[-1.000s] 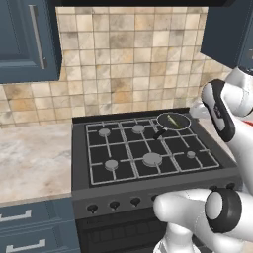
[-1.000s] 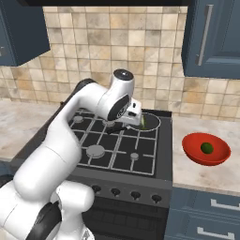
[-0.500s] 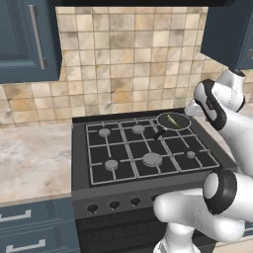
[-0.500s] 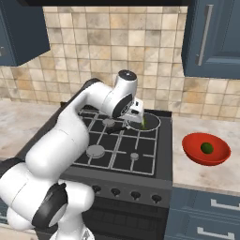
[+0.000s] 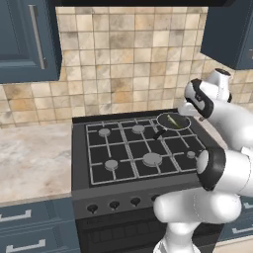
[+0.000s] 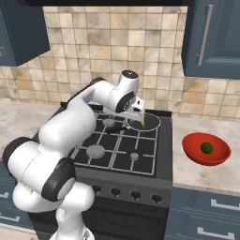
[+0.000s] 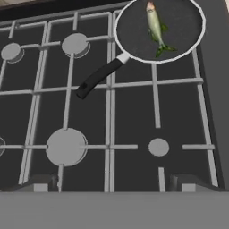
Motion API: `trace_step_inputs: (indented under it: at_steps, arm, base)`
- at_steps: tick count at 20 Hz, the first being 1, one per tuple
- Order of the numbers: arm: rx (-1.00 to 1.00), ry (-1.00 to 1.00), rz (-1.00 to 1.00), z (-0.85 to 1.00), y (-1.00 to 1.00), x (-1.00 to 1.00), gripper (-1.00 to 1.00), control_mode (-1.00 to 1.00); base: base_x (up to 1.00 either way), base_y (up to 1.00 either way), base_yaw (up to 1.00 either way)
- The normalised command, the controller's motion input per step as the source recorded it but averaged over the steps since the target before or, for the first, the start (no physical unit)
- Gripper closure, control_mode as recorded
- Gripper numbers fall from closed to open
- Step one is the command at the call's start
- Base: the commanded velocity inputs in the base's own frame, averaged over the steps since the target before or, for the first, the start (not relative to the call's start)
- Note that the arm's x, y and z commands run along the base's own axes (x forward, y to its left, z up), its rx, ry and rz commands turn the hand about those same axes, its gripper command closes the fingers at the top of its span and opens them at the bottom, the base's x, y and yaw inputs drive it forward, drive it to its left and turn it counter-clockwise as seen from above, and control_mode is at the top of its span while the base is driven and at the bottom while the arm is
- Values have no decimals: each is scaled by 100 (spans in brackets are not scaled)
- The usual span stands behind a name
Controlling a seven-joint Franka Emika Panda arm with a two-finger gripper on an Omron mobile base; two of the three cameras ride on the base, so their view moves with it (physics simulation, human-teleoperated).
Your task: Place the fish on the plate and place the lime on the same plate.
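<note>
Over the stove point(image 5: 133, 148), left to right: burner grates, then a dark frying pan point(image 7: 159, 29) on the stove's back right corner, black handle point(image 7: 98, 77) angled toward the stove's middle. In the pan, the fish point(image 7: 155, 27), slender, long axis running roughly front to back across the stove. Above the stove near the pan, the gripper point(image 6: 135, 114), jaws spread wide and empty, looking down at the grates; fish lying ahead of the fingertips and a little to the right in the hand view. Right of the stove, on the counter, a red bowl point(image 6: 206, 149) holding the lime point(image 6: 206, 148). Neither item plated yet; probably the fish first.
</note>
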Motion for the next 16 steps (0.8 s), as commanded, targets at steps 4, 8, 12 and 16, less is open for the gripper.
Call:
trace_step_inputs:
  at_steps: [4,8,12,16]
  arm:
    - [-3,4,0,-20,-8,49,-100,-100]
    - [0,0,0,-21,-9,41,-100,-100]
    - [0,0,0,-23,-14,42,-100,-100]
    - [0,0,0,-16,-8,47,-100,-100]
  base:
    - [0,0,0]
    - [0,0,0]
    - [0,0,0]
    - [0,0,0]
